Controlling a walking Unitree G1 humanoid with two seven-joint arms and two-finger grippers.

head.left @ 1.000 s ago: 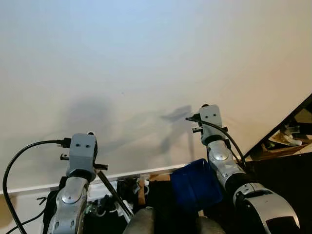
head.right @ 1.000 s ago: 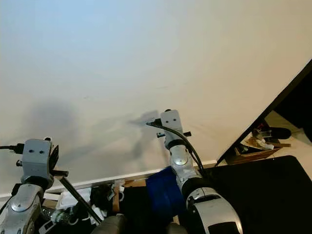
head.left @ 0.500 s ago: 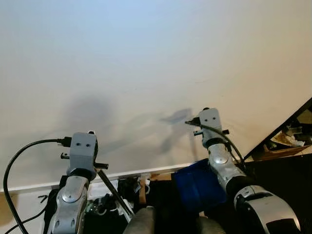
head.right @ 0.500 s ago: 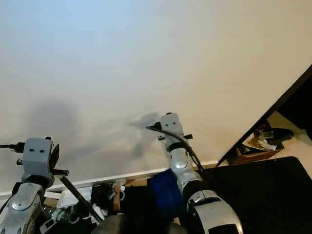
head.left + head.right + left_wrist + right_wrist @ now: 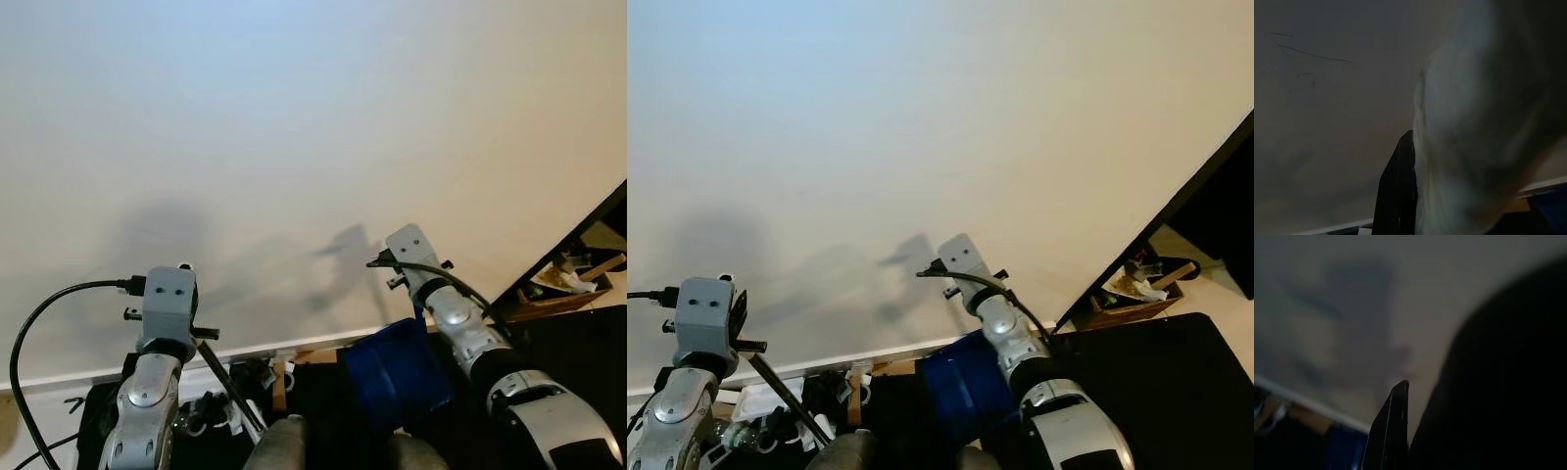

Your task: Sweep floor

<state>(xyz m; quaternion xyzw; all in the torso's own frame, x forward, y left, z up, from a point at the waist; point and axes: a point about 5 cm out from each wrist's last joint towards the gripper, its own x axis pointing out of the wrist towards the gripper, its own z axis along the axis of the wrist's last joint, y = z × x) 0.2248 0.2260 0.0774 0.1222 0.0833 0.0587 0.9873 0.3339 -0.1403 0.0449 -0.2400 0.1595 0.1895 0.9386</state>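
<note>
Broom handle, as far as I can judge, is the thin dark rod [image 5: 227,390] slanting down from just under my left wrist [image 5: 167,311] toward the clutter [image 5: 211,411] below it. I can't see its head or where it meets the floor. The left gripper [image 5: 1404,166] sits against something pale and blurred. I can't tell whether it's clamped or spread. Same for the right gripper [image 5: 1399,401], with a dark mass beside it and the grip unreadable. The blue thing [image 5: 394,372], maybe a dustpan, hangs below my right gripper. Both wrists are up in front of the wall [image 5: 294,117], above the skirting board [image 5: 313,343]. To do this step well, I'd confirm the grip on the rod before any stroke. I'd also lower both arms and tilt the head down so the floor comes into sight, then keep strokes short and clear of the black cable [image 5: 39,323] by my left arm. Versus a second ago, the right wrist [image 5: 409,245] has dropped a little and now leans in toward the left arm. The left arm and rod are unchanged, and the blue thing is in about the same spot.
</note>
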